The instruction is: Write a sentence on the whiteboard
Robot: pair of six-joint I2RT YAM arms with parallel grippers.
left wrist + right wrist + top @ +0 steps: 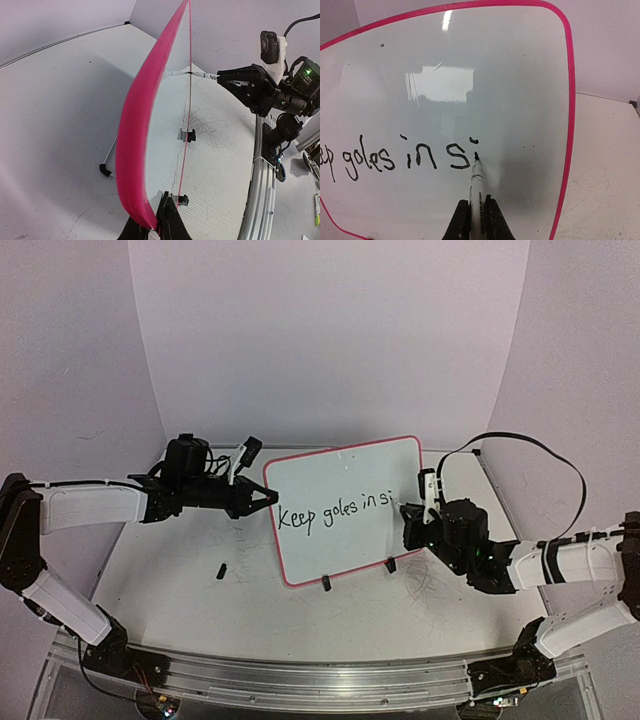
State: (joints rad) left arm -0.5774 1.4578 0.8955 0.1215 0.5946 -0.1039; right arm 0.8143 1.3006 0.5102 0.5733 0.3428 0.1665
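Right gripper is closed on a white marker, with the barrel clamped between both fingers and pointing forward along the gripper axis. The black marker tip touches the whiteboard at the lower end of the last stroke written. Left gripper is closed on the left edge of the whiteboard, with the pink-red border pinched between its fingers in the upper part of that edge. The whiteboard stands on the table between the two arms, leaning slightly back and turned so that its face looks toward the right arm. Its lower edge rests on two black clip feet. The sentence runs in one line of black slanted letters across the middle of the board; the written part reads "Keep goles in si", and it ends at the marker tip, right of centre. The board area to the right of the tip is blank. A small black piece lies on the table, left of the board and apart from it.
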